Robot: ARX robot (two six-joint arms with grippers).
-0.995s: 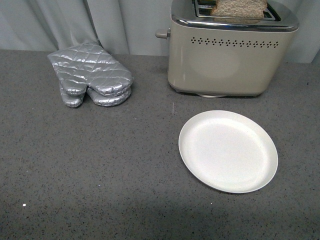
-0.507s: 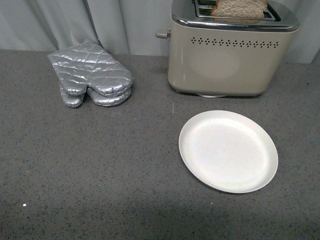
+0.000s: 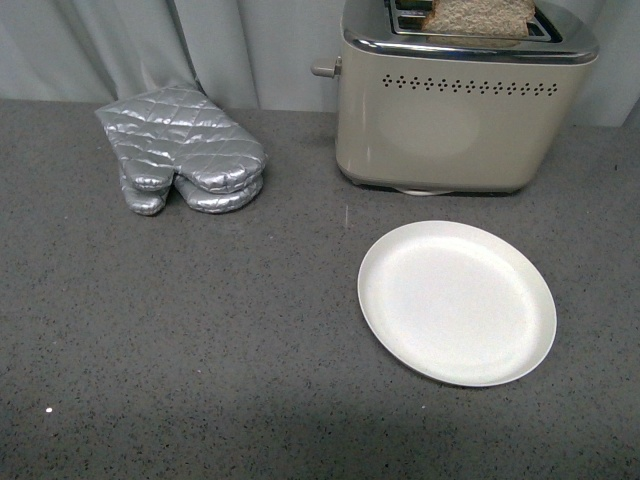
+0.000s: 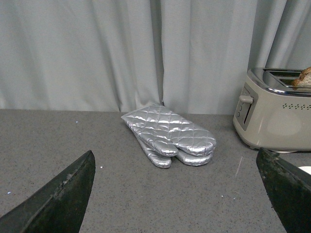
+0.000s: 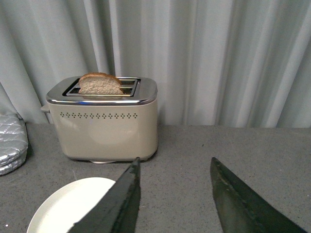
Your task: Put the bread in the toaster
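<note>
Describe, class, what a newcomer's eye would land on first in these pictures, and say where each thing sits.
The eye goes first to the beige toaster at the back right of the grey counter, with a slice of bread standing up out of its chrome top. Next comes the shiny silver quilted oven mitts at the back left, by the curtain. In front of the toaster lies a bare white plate.
</note>
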